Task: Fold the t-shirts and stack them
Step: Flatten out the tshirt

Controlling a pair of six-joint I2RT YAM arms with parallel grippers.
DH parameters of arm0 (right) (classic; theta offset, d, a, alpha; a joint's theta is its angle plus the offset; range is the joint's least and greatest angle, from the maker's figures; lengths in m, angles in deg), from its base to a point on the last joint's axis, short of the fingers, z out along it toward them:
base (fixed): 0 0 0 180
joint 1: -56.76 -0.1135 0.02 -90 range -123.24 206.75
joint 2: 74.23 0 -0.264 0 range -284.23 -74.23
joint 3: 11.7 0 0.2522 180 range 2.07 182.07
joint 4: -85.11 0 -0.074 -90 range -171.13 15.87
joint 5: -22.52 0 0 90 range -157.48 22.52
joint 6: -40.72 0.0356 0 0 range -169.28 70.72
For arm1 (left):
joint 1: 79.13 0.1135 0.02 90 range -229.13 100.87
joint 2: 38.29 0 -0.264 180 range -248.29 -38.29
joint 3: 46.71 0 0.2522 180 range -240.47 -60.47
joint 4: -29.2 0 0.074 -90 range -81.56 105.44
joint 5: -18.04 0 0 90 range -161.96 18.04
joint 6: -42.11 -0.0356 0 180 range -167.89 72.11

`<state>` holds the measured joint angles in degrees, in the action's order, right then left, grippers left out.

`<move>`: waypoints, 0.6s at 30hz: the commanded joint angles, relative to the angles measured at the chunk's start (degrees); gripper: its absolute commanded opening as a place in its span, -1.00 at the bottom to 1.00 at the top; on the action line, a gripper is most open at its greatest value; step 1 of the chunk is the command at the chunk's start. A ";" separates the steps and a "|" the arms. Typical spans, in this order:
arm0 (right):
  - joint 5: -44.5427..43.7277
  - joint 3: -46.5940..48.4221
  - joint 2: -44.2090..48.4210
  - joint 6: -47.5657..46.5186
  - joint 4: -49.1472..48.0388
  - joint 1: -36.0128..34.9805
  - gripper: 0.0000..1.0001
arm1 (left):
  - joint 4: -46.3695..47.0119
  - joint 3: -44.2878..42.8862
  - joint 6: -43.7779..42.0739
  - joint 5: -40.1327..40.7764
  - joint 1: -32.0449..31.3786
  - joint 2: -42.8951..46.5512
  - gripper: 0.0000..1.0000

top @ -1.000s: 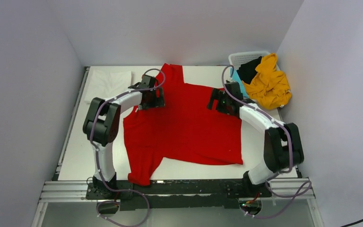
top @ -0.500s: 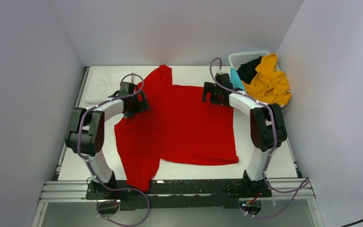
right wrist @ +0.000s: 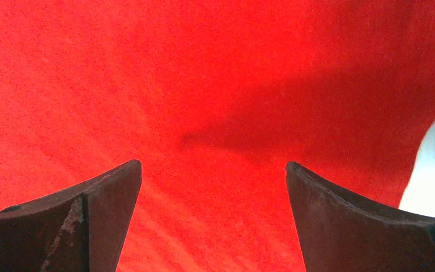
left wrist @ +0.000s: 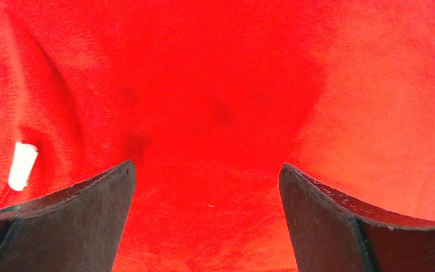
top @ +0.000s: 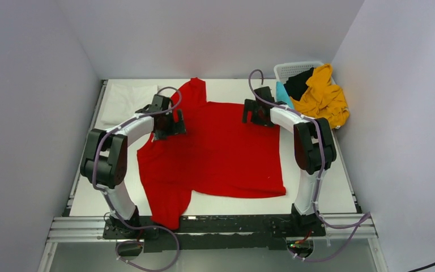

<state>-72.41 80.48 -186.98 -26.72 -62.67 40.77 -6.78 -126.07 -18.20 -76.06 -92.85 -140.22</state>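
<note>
Fingers point(left wrist: 79, 209) of the left gripper point(top: 167, 122) and right gripper point(top: 256, 113) stand wide apart, empty, over the far edge of the bright red cloth t-shirt point(top: 221, 153), which lies spread flat on the white table point(top: 317, 187). They seem poised to pinch for a fold. Only overhead shows the mustard-yellow shirt point(top: 323, 99) heaped on the white lattice basket point(top: 294, 69). Only the left wrist view shows a small white label point(left wrist: 21, 165).

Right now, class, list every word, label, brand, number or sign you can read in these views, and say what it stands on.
None can be read.
The small white patch on the red t-shirt, perhaps a neck tag, shows no legible print in the left wrist view.
</note>
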 commanded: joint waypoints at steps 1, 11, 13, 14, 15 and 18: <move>-3.89 -1.98 0.35 1.50 3.97 -0.38 1.00 | -3.42 -5.16 -2.81 2.10 -3.67 1.32 0.99; -3.01 8.34 -11.37 0.84 7.43 1.63 1.00 | -6.84 -17.55 -2.36 0.12 -3.58 -14.72 0.99; -2.70 12.17 -13.64 0.67 8.19 2.49 1.00 | -7.15 -20.02 -2.04 0.19 -3.27 -17.36 0.99; -2.50 13.90 -14.87 0.60 8.70 2.91 1.00 | -7.47 -21.60 -1.82 -0.30 -2.96 -18.69 0.99; -2.13 15.73 -15.97 0.51 9.18 3.36 1.00 | -7.81 -23.05 -1.63 -0.87 -2.65 -20.13 0.99; -1.45 19.90 -18.53 -0.88 8.54 4.19 1.00 | -7.67 -26.84 -1.17 -2.01 -1.61 -23.40 0.99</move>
<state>-76.11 96.48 -200.08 -26.43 -55.63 43.11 -13.36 -149.35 -19.79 -76.04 -95.67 -158.30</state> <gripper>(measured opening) 0.997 0.994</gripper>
